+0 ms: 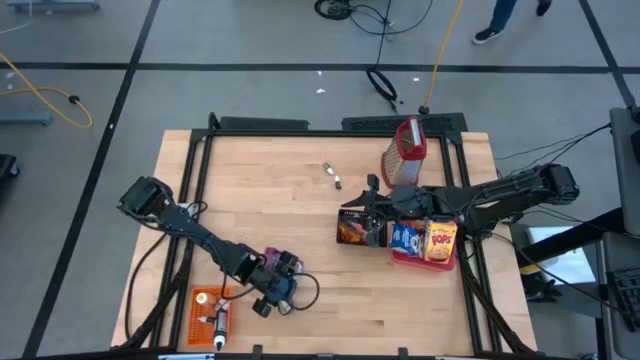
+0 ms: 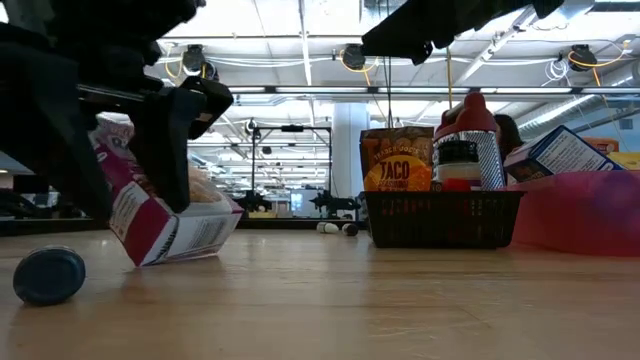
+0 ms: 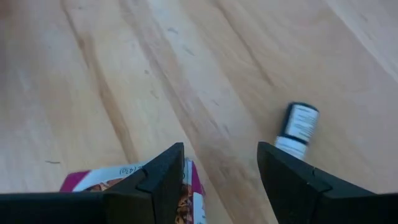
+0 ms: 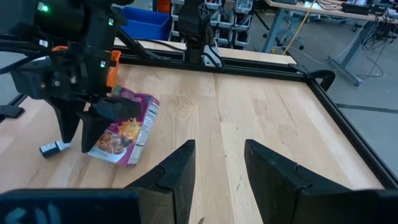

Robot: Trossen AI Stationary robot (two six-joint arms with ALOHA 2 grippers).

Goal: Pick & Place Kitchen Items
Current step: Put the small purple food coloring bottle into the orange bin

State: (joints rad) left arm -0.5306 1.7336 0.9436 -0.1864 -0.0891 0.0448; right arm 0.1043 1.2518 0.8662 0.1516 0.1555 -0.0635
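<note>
My left fingers (image 3: 158,183) stand apart, one on each side of bare wood, and nothing sits between their tips; my left gripper (image 1: 272,290) is low at the near edge of the table (image 1: 290,220), right over a purple snack box (image 4: 123,132). In my left wrist view the box's printed edge peeks out beside one finger, while the low view shows it tilted, one end on the wood and the other raised under my dark fingers; I cannot tell whether a finger actually touches it. Just beside it on the wood lies a tiny bottle (image 3: 297,127) on its side, dark cap and white label, clear of both fingers. An orange crate (image 1: 211,312) sits at the near left corner, close to this arm. My right fingers (image 4: 177,171) are also parted with only tabletop showing between them; my right gripper (image 1: 362,213) hangs above the middle right of the table, holding nothing. Next to it a black mesh basket (image 2: 440,218) holds a taco packet (image 2: 396,160) standing upright and a black-capped bottle (image 2: 467,140). Beside the basket, the red tray (image 1: 410,258) carries a blue box (image 1: 405,238) and a yellow Pops box (image 1: 441,241). Two small items (image 1: 332,175) lie close together toward the far side of the table.
</note>
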